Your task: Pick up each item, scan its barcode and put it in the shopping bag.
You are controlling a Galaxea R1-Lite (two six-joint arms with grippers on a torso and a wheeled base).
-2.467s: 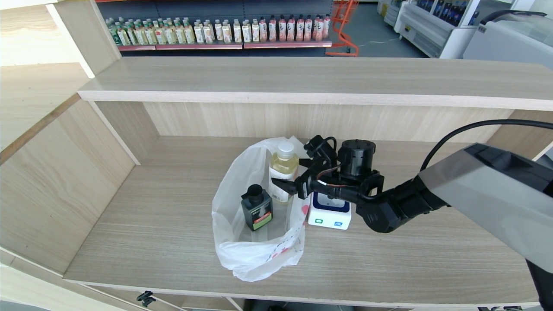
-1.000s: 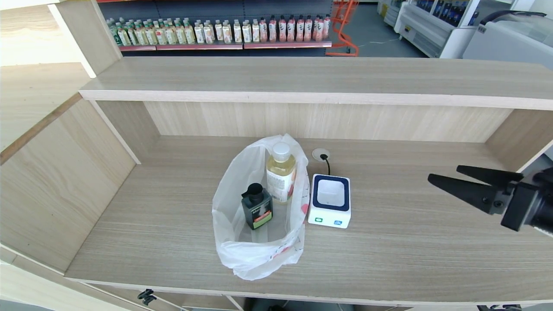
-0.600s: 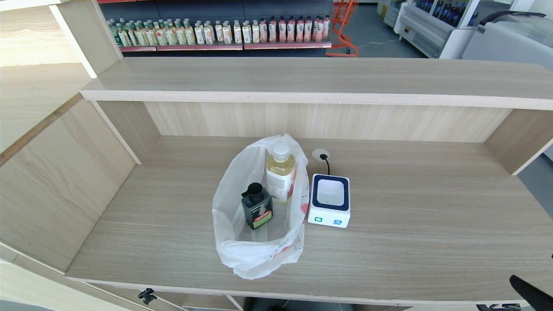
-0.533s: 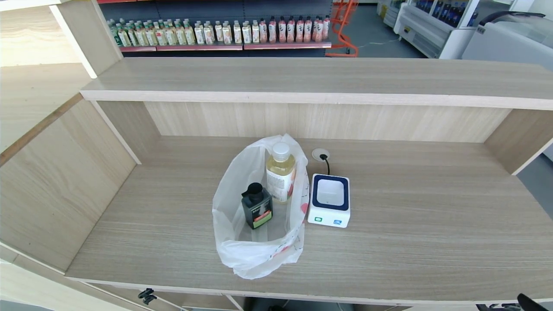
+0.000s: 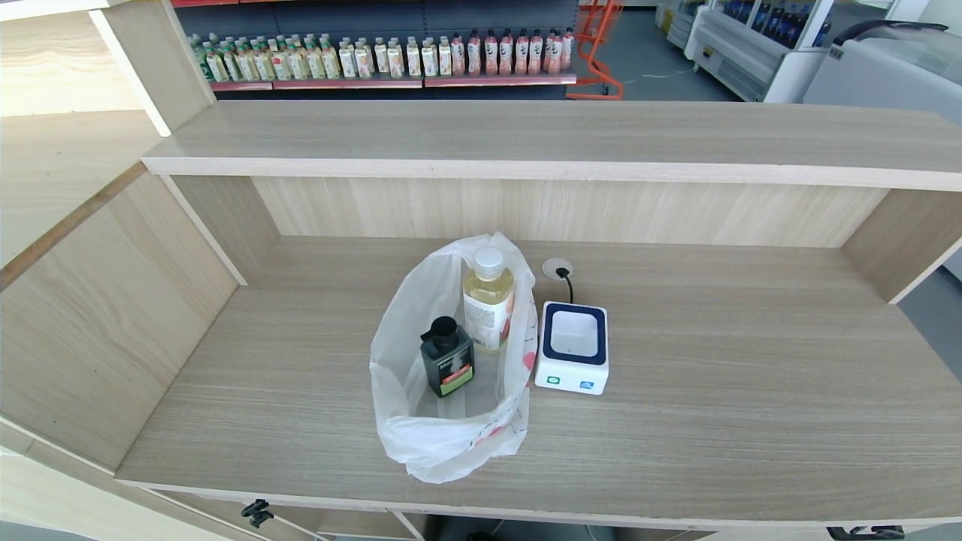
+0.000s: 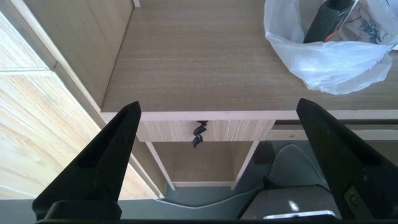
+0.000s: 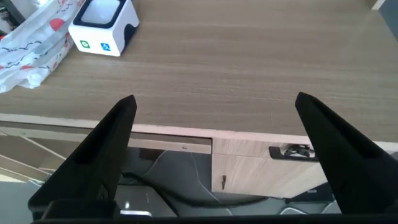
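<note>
A white plastic shopping bag (image 5: pixel 443 436) stands open in the middle of the wooden counter (image 5: pixel 714 421). Inside it a clear bottle of yellow drink with a white cap (image 5: pixel 489 300) stands upright behind a small black bottle with a black cap (image 5: pixel 446 366). A white scanner box with a dark blue top frame (image 5: pixel 573 348) sits just right of the bag. My left gripper (image 6: pixel 217 158) is open, held off the counter's front edge near the bag (image 6: pixel 329 56). My right gripper (image 7: pixel 217 158) is open too, off the front edge, with the scanner (image 7: pixel 102 28) farther in.
A cable runs from the scanner to a round grommet (image 5: pixel 558 267) at the back. A raised shelf (image 5: pixel 526 135) and side panels wall in the counter. A drawer with a small black handle (image 6: pixel 199 132) lies under the front edge. Shop shelves of bottles (image 5: pixel 376 54) stand beyond.
My right arm let go of the yellow drink bottle in the bag, pulled back to the right and up, and has left the head view. The bag and both bottles stay put.
</note>
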